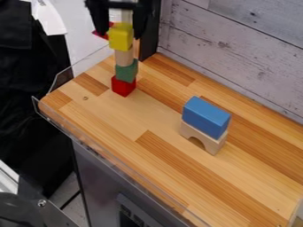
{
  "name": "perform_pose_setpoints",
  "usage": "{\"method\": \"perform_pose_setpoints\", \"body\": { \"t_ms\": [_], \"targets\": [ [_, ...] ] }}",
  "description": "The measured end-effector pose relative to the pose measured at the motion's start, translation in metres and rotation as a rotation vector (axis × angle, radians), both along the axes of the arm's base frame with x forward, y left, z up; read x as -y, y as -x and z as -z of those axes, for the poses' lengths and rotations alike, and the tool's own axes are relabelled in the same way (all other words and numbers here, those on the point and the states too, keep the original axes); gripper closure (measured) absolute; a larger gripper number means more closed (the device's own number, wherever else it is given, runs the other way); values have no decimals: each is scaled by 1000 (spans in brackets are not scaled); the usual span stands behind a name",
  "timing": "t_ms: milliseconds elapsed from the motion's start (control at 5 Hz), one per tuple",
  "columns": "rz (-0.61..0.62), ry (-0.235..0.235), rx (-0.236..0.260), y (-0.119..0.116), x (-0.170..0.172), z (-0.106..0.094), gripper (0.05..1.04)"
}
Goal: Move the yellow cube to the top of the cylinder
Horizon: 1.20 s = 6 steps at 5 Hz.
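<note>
At the upper left, the black gripper (pixel 121 26) hangs at the top of a block stack, on both sides of the yellow cube's upper part. The yellow cube (pixel 121 37) sits directly above the light wooden cylinder (pixel 124 57), slightly offset to the left; whether it rests its weight there I cannot tell. Under the cylinder is a green block (pixel 126 71), and a red cube (pixel 123 86) forms the base on the wooden counter (pixel 112 113). A pale wooden piece (pixel 126 17) shows above the yellow cube, partly hidden by the gripper.
Right of centre, a blue block (pixel 206 116) lies on a wooden arch (pixel 203 138). A red piece (pixel 102 34) shows behind the yellow cube. Whitewashed boards (pixel 237 57) stand along the counter's back, and a clear rim (pixel 112 164) borders its front left edge.
</note>
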<state>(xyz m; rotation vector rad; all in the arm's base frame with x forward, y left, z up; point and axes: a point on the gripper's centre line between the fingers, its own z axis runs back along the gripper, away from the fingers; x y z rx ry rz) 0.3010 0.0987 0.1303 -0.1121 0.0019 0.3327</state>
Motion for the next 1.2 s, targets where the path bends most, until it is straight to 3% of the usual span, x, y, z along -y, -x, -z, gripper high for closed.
{"method": "perform_pose_setpoints", "body": {
  "t_ms": [400,600,1200],
  "targets": [
    [47,-62,36,17,18,-41,83],
    [121,-103,0,21,40,-43,83],
    [320,-67,-15,17,129,-7,83]
  ]
}}
